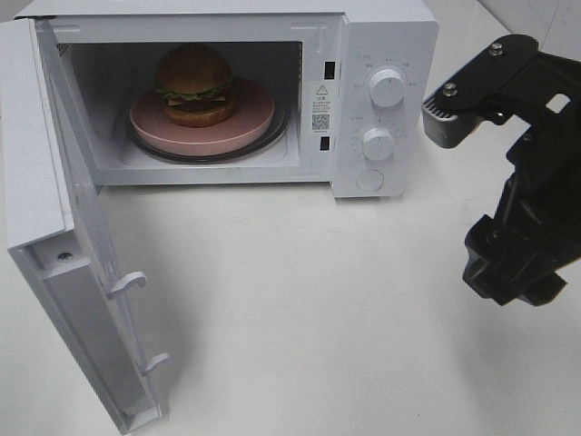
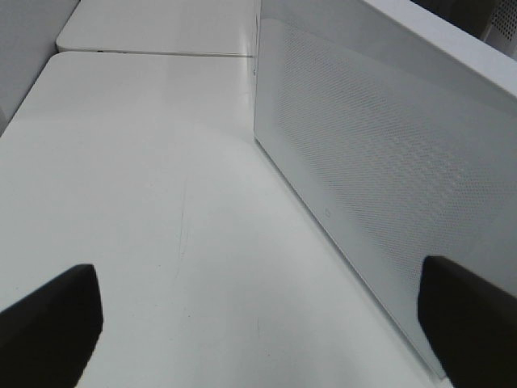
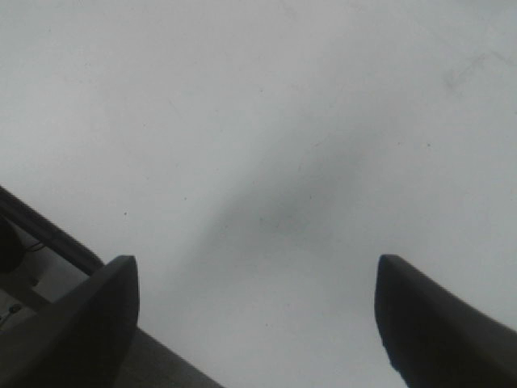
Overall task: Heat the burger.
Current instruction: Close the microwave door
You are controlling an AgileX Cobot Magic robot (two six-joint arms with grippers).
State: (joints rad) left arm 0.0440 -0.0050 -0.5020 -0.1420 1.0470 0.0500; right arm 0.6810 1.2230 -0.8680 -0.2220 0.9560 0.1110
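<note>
Pink plate (image 1: 254, 123) carries the burger (image 1: 193, 84) inside the microwave (image 1: 408, 45), door (image 1: 91, 254) wide open. Both jaws apart, empty: left gripper (image 2: 258, 319) beside door, right gripper (image 3: 258, 311) over table (image 1: 318, 300). Risk: hard door shove could slide the whole microwave.

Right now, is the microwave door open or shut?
Open. The door is swung wide toward the left of the exterior view, and the cavity shows the burger sitting on the pink plate inside.
</note>
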